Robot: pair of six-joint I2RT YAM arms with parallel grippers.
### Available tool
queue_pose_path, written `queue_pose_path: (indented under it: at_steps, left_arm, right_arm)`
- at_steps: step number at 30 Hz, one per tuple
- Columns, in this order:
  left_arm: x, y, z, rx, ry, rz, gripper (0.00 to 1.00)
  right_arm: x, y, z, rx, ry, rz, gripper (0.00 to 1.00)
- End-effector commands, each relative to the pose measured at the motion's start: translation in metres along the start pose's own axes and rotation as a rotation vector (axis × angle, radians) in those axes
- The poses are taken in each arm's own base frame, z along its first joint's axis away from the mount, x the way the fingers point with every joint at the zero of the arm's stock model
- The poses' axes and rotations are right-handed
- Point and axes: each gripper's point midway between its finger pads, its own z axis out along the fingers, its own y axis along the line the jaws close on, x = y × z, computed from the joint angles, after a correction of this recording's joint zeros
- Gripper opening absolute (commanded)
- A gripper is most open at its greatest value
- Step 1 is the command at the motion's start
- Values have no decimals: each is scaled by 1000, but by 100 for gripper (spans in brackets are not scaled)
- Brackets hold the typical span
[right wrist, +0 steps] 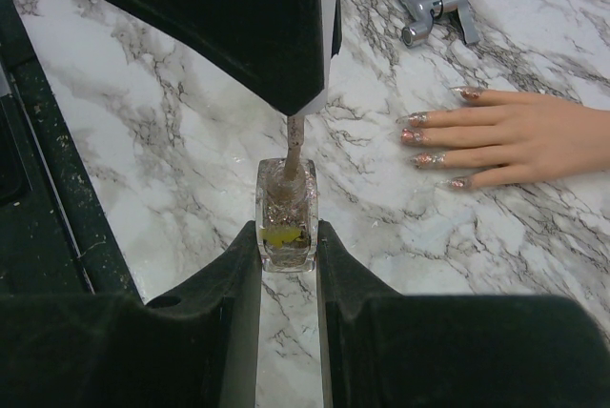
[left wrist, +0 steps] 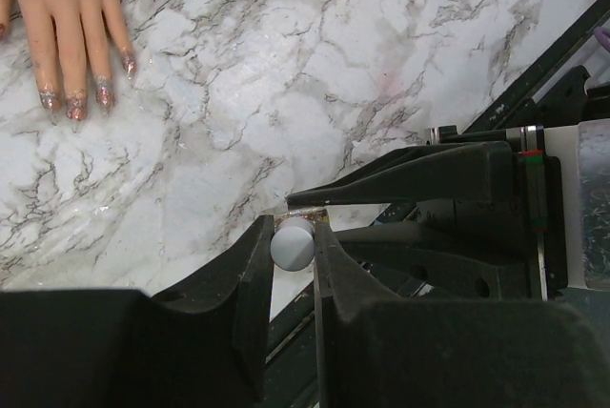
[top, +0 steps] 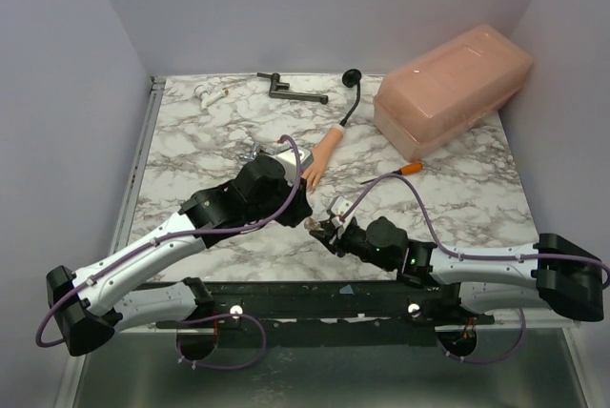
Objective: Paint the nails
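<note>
The peach mannequin hand [top: 324, 149] lies on the marble table [top: 191, 151], on a thin black curved stem [top: 351, 103]. Its nails [right wrist: 429, 155] carry glittery reddish polish and also show in the left wrist view [left wrist: 74, 103]. My right gripper [right wrist: 286, 236] is shut on a small square glass polish bottle [right wrist: 285, 222], held above the table in front of the fingertips. My left gripper [left wrist: 293, 236] is shut on the white brush cap [left wrist: 293, 243], held straight above the bottle. The brush stem [right wrist: 294, 146] reaches down into the bottle's neck.
A large pinkish translucent box [top: 453, 89] stands at the back right, with a small orange item [top: 412, 168] in front of it. A black tool [top: 291, 91] and a small white item [top: 210, 95] lie at the back. A grey metal piece [right wrist: 434, 12] lies near the hand.
</note>
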Motion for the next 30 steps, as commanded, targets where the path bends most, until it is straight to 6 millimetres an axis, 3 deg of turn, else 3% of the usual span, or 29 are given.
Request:
queue_pose_path:
  at_steps: [1,30]
  left_arm:
    - [1,1,4,-13,-10,1,0]
    - [16,-2,14,-56,16,60,0]
  right_arm:
    - [-14,-3,3,18,-35,12,1]
    - [-12,-3,5,19,-25,10,1]
